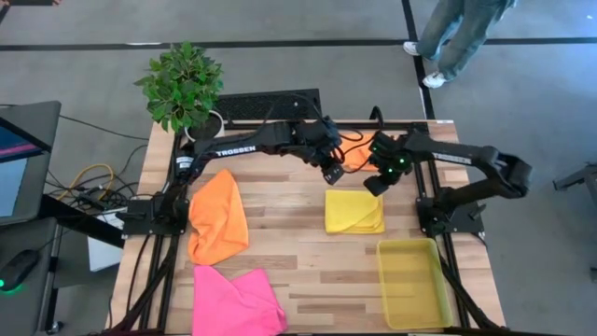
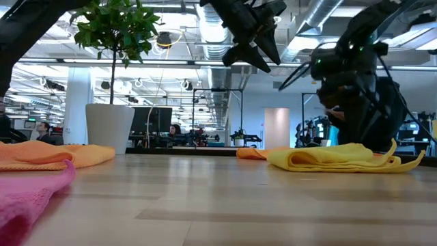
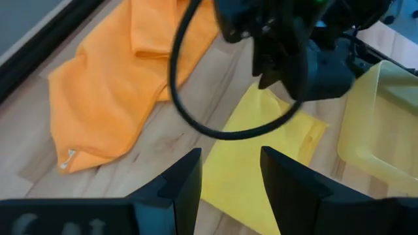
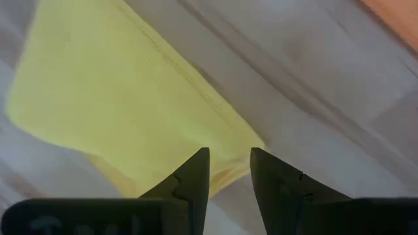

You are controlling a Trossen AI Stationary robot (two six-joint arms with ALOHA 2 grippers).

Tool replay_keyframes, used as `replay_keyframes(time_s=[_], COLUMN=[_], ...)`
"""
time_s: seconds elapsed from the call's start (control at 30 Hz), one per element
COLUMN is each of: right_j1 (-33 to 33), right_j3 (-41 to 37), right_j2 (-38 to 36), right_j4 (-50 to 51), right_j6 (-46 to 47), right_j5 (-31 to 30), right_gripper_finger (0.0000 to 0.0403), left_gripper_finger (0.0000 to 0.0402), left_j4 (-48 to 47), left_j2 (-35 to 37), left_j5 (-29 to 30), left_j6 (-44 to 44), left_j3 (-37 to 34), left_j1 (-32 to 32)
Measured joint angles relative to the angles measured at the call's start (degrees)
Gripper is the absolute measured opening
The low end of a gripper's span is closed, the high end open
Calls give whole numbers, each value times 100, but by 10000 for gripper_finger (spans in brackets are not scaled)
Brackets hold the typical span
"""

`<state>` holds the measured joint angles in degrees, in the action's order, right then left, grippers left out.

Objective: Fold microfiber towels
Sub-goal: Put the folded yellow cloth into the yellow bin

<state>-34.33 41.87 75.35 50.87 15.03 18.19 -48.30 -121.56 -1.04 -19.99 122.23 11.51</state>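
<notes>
You've got both grippers, left (image 1: 334, 175) and right (image 1: 375, 185), hovering empty with a narrow gap, above the folded yellow towel (image 1: 354, 212) near the bench's right side, beside the bin (image 1: 413, 283).

Landmark: folded towel (image 1: 354, 212), table centre. Bin (image 1: 412, 282) just right-front of it. Two towels (image 1: 217, 217) (image 1: 238, 301) well left. Fourth towel (image 1: 355, 151) behind it. Potted plant (image 1: 184, 85) far back-left.
</notes>
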Motion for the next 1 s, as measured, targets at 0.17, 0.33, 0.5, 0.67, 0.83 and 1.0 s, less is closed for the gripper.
replay_keyframes(time_s=[0.17,0.33,0.5,0.67,0.83,1.0], right_j1=[18,5,20,5,20,22], right_j3=[0,-2,-2,-2,0,0], right_j2=[511,866,1036,937,919,1172], right_j4=[-117,-383,-546,-590,-667,-654], right_j6=[-487,-857,-1124,-1274,-1463,-1688], right_j5=[252,253,244,124,-37,-3], right_gripper_finger=[134,134,134,134,134,134], left_gripper_finger=[148,148,148,148,148,148], left_j4=[-99,-93,-130,-130,-132,-169], left_j2=[-2,-4,-7,-9,-9,-11], left_j5=[0,-2,-2,-2,-17,-20], left_j6=[-4,-9,2,15,16,-17], left_j3=[-2,-2,-2,-2,-2,-2], left_j1=[-33,-31,-29,-29,-29,-33])
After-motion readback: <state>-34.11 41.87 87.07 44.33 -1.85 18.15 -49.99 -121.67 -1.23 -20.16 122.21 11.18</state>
